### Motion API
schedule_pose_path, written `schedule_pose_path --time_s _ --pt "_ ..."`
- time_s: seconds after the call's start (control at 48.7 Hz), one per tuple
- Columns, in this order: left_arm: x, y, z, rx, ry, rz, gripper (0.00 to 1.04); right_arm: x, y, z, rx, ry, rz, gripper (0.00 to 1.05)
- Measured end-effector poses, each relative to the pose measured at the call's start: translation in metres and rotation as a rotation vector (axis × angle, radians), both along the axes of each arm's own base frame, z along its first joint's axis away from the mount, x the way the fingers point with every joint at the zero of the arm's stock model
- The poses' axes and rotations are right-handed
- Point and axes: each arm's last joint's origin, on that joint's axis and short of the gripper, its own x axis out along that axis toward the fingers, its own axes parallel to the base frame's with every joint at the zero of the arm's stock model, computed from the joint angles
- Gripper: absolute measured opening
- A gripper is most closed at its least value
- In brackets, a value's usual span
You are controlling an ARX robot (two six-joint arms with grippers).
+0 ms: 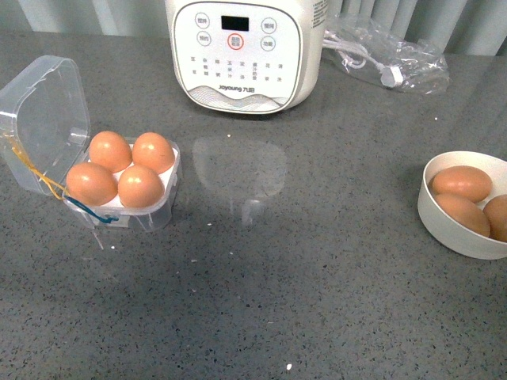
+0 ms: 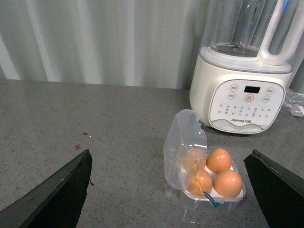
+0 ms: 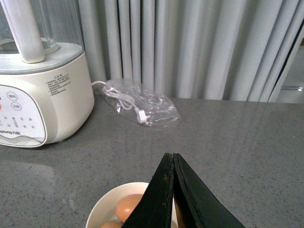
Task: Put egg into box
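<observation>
The clear box [image 1: 158, 212] sits at the left of the counter with its lid [image 1: 43, 119] open. All its cells hold orange-brown eggs [image 1: 140, 187]. It also shows in the left wrist view [image 2: 187, 156], lying between the fingers [image 2: 61, 194] of my open, empty left gripper [image 2: 173, 190], which is above and short of it. My right gripper [image 3: 172, 159] is shut and empty above the white bowl [image 3: 107, 209], where more eggs [image 3: 129, 207] lie. Neither gripper shows in the front view.
A white soy-milk machine [image 1: 245, 51] stands at the back centre. A clear bag with a white cable [image 1: 388, 55] lies at the back right. The white bowl [image 1: 444, 226] with three eggs [image 1: 460, 183] sits at the right edge.
</observation>
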Motion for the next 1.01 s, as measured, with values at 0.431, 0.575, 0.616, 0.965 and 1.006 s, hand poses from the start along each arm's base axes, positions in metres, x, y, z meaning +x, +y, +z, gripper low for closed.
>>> schedule_pose_path --time_s 0.431,0.575,0.616,0.965,1.006 --pt "0.000 0.000 0.000 0.000 0.000 0.000 0.98 -0.030 -0.016 0.003 0.002 -0.009 -0.005 0.03" --pt "0.000 0.000 0.000 0.000 0.000 0.000 0.98 -0.038 -0.016 0.005 0.003 -0.017 -0.005 0.03" --pt "0.000 0.000 0.000 0.000 0.000 0.000 0.98 -0.039 -0.016 0.006 0.003 -0.020 -0.005 0.03" --pt "0.000 0.000 0.000 0.000 0.000 0.000 0.98 -0.049 -0.016 0.007 0.003 -0.026 -0.003 0.03" --pt "0.000 0.000 0.000 0.000 0.000 0.000 0.98 -0.050 -0.016 0.007 0.003 -0.026 -0.003 0.03"
